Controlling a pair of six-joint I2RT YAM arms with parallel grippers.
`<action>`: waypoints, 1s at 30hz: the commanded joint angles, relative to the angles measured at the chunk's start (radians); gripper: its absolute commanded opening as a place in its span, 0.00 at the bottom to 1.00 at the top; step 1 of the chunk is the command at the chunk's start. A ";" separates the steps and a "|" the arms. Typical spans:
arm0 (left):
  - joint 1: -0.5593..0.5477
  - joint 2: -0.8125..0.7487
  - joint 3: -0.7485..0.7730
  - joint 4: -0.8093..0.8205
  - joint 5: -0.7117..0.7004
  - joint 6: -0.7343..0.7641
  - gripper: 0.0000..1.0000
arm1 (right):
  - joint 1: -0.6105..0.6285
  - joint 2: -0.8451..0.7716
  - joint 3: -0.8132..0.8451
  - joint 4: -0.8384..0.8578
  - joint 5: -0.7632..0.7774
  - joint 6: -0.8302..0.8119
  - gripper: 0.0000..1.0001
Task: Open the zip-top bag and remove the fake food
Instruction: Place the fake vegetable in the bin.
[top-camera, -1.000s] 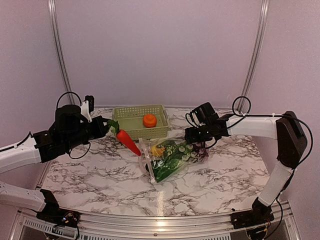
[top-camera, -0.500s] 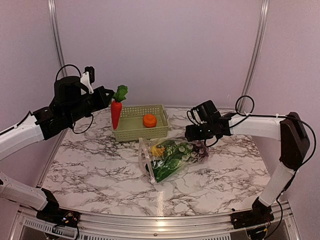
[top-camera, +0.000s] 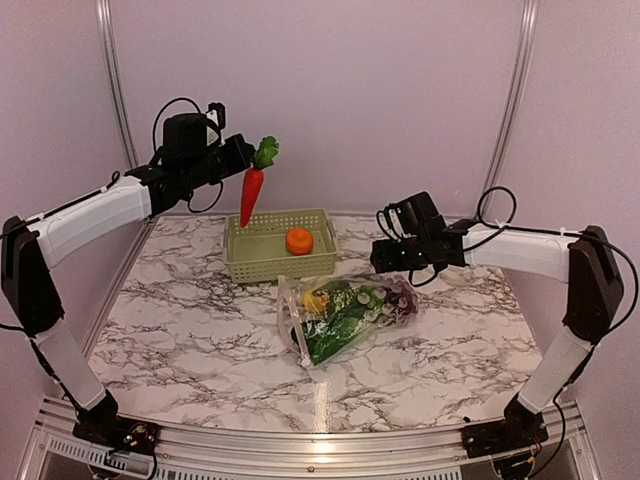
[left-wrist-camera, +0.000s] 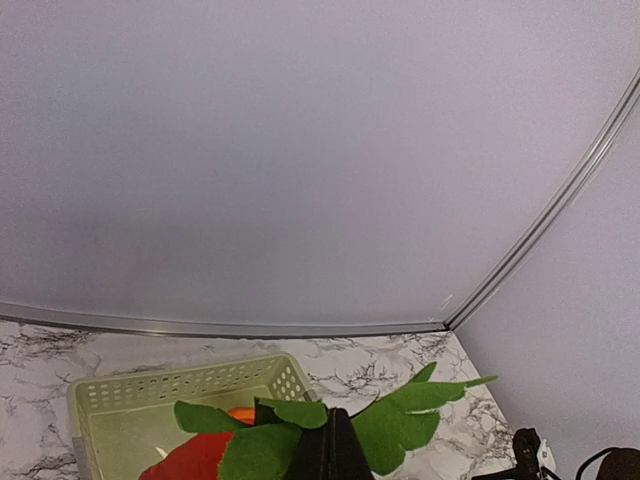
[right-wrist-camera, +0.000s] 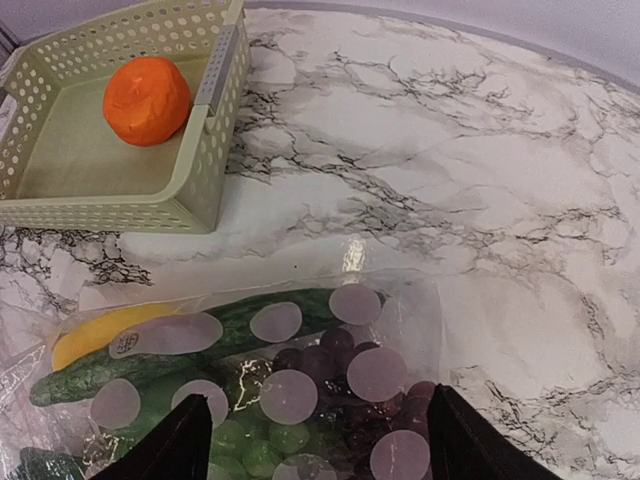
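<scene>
Top view: the left gripper (top-camera: 243, 160), raised in the upper left of the frame, is clamped on the green leafy top of a carrot (top-camera: 251, 196), which hangs point-down in the air over the left part of the pale green basket (top-camera: 262, 264). An orange fruit (top-camera: 298, 240) lies inside the basket, toward its right end. The zip-top bag (top-camera: 340, 318) lies flat on the marble table (top-camera: 180, 320) at centre frame, just below the basket, and holds the rest of the fake food (top-camera: 335, 325). Right wrist view: a yellow piece (right-wrist-camera: 95, 335), long green pieces (right-wrist-camera: 230, 322) and a purple grape bunch (right-wrist-camera: 335, 362) show through the clear plastic. The right gripper (right-wrist-camera: 320, 440) hovers over the bag's grape end with its fingers (right-wrist-camera: 185, 445) spread wide and nothing between them; they do not touch the plastic. Left wrist view: the carrot's leaves fan out around the closed fingertips at the bottom edge.
</scene>
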 joint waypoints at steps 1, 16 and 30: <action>0.018 0.150 0.169 0.022 0.070 0.025 0.00 | -0.006 -0.021 0.055 0.008 0.008 0.008 0.72; 0.047 0.561 0.592 -0.037 0.230 -0.013 0.00 | -0.022 -0.031 0.006 0.036 -0.001 0.014 0.72; 0.055 0.717 0.712 -0.047 0.261 -0.051 0.00 | -0.021 -0.017 0.017 0.030 -0.018 0.016 0.72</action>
